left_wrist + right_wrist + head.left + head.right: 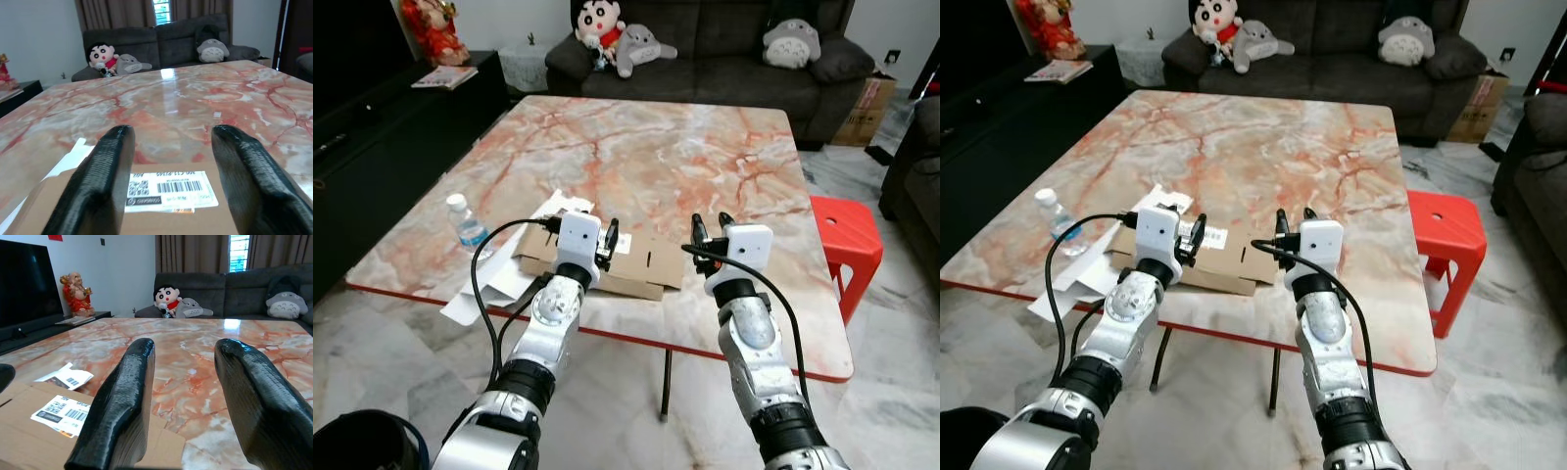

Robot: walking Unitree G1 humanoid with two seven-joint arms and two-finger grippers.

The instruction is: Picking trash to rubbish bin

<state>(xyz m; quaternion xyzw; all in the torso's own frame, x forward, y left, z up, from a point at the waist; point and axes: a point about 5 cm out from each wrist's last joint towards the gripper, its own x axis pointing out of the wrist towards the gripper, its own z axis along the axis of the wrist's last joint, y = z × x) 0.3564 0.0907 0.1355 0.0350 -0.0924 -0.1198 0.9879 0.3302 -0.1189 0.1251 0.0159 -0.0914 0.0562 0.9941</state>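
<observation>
both grippers hover low over the near edge of the marble table (646,147), in the lower middle of the left eye view: the left gripper (607,243) sits over the flattened cardboard box (636,269), and the right gripper (712,231) hangs just past the box's right end. each has its two black fingers spread apart with nothing between them; in the left wrist view the fingers (102,181) straddle the box's white barcode label (171,191), and in the right wrist view the fingers (122,411) stand over the box's corner with the label off to one side. the cardboard box lies flat near the table's front edge, centre-left of the frame, directly under the left gripper and beside the right one. white papers (494,279) lie partly under the box's left end and spill over the table edge at lower left. a clear plastic bottle (467,224) with a white cap stands at the left edge of the table, just left of the papers. a red plastic stool (847,235) stands on the tiled floor at the right of the frame, beside the table. across the top runs a dark grey sofa (724,59) with plush toys (617,34) on it, and a dark cabinet fills the upper left, with a red figurine (433,29) on top.
</observation>
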